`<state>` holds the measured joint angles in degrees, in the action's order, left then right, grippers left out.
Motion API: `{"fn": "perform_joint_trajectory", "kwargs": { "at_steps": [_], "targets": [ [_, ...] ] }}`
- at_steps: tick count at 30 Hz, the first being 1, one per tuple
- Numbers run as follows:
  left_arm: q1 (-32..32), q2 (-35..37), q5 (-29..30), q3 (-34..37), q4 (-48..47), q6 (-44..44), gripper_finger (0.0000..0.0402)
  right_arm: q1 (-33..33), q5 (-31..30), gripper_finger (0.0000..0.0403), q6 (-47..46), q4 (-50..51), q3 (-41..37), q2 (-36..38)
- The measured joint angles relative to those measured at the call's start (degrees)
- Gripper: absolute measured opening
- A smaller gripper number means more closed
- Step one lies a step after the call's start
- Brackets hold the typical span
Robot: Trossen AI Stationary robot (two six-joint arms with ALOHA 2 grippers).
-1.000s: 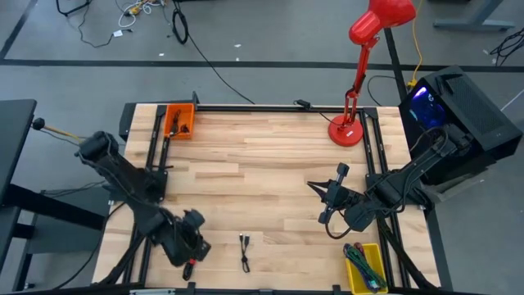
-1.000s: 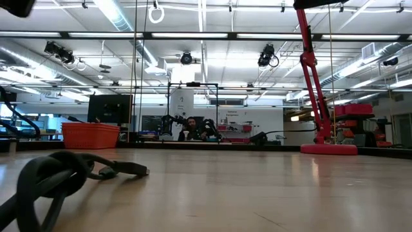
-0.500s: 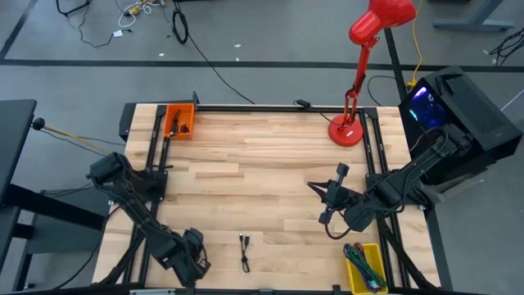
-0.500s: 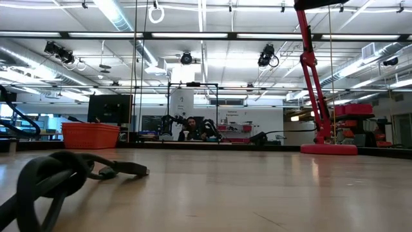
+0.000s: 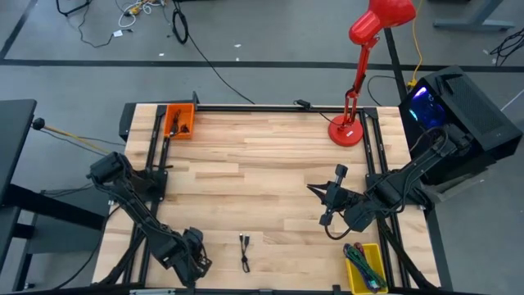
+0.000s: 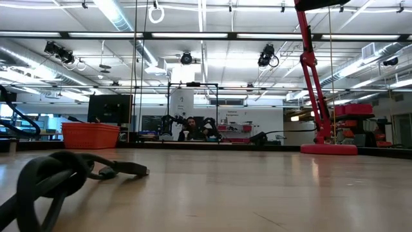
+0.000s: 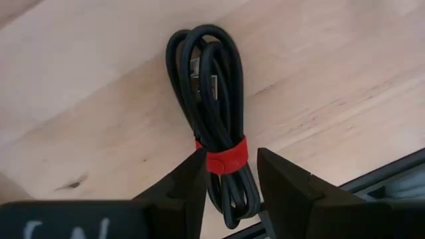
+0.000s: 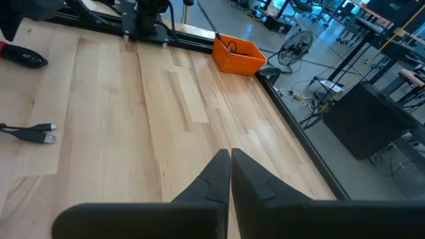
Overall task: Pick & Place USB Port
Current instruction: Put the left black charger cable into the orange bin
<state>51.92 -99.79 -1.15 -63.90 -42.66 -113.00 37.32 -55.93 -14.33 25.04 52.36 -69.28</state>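
A coiled black USB cable [image 7: 214,106], bound by a red band [image 7: 226,160], lies flat near the table's near-left corner. My left gripper [image 7: 229,182] [image 5: 190,260] is open right above it. Its two fingers stand on either side of the bundle at the red band, with a narrow gap showing on one side. In the high view the gripper hides the coil. A second, loose black cable [image 5: 244,251] [image 8: 30,133] lies on the boards to the right of it. My right gripper [image 8: 230,167] [image 5: 330,199] is shut and hangs over the table's right middle.
An orange bin [image 5: 178,120] sits at the far-left corner, and a yellow bin [image 5: 365,267] with cables at the near-right corner. A red desk lamp [image 5: 347,129] stands at the far right. A black cable with a plug [image 6: 58,175] lies close in the low view.
My left arm folded and carried its gripper toward the near edge and down over the coiled cable, covering the red band in the high view. It has held still for the last half second. The right arm and both cables have not moved.
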Motion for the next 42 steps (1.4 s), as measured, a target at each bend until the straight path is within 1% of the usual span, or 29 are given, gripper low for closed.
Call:
{"fn": "perform_joint_trajectory", "kwargs": {
  "at_steps": [4, 8, 13, 15, 17, 18, 21, 27, 29, 32, 34, 37, 38, 39, 41, 42],
  "targets": [
    [0.0, -0.5, -0.2, 0.0, 0.1, -0.8, 0.0154, 0.0, 0.0, 0.0016, 0.0, 0.0, 0.0, 0.0],
    [0.0, -2.5, -0.4, 0.0, 1.3, -1.8, 0.0168, 0.0, 0.0, 0.0016, 0.0, 0.6, 0.0, 0.0],
    [0.0, -5.2, -0.7, 0.0, 3.9, -1.4, 0.0171, 0.0, 0.0, 0.0016, -0.2, 1.3, 0.0, 0.0],
    [0.0, -6.2, -0.9, -0.1, 3.9, -1.4, 0.0162, 0.0, 0.0, 0.0016, -0.2, 1.3, 0.0, 0.0],
    [-0.1, -6.7, -1.1, -0.3, 3.6, -0.8, 0.014, 0.0, 0.0, 0.0016, -0.2, 1.3, 0.0, 0.0],
    [-0.2, -6.7, -1.2, -0.3, 3.3, -0.8, 0.0122, 0.0, 0.0, 0.0016, -0.2, 1.3, 0.0, 0.0],
    [-1.0, -6.6, -1.0, -0.2, 3.2, -0.3, 0.0051, 0.0, 0.0, 0.0016, -0.2, 1.3, 0.0, 0.0],
    [-3.0, -5.9, -1.3, -0.2, 0.1, 3.2, 0.005, 0.0, 0.0, 0.0016, -1.9, 2.6, 0.0, 0.0],
    [-4.0, -5.2, -0.4, -0.1, -3.4, 5.1, 0.005, 0.0, 0.0, 0.0016, -2.3, 3.0, 0.0, -0.1],
    [-5.5, -3.6, 3.6, -2.9, -15.7, 8.1, 0.005, 0.0, -0.1, 0.0016, -2.6, 3.4, 0.0, -0.6],
    [-6.7, -2.3, 6.8, -6.3, -26.7, 9.1, 0.005, 0.0, -0.2, 0.0016, -2.8, 3.5, 0.0, -1.3],
    [-8.3, -0.6, 13.5, -10.7, -43.6, 10.1, 0.005, 0.0, -0.2, 0.0016, -3.2, 3.5, 0.0, -2.5],
    [-8.8, 0.7, 16.3, -12.1, -46.5, 10.2, 0.005, 0.0, -0.1, 0.0016, -3.2, 3.5, 0.0, -2.9],
    [-9.2, 2.3, 19.3, -12.7, -47.2, 10.5, 0.005, 0.0, -0.2, 0.0016, -3.2, 3.5, 0.0, -3.4],
    [-10.7, 6.5, 25.5, -11.5, -46.4, 14.1, 0.005, -0.1, -0.1, 0.0016, -3.5, 3.4, 0.0, -4.1],
    [-11.4, 8.5, 28.7, -11.1, -46.5, 14.4, 0.005, -0.1, -0.1, 0.0016, -3.7, 3.4, 0.0, -4.5]
  ]
}}
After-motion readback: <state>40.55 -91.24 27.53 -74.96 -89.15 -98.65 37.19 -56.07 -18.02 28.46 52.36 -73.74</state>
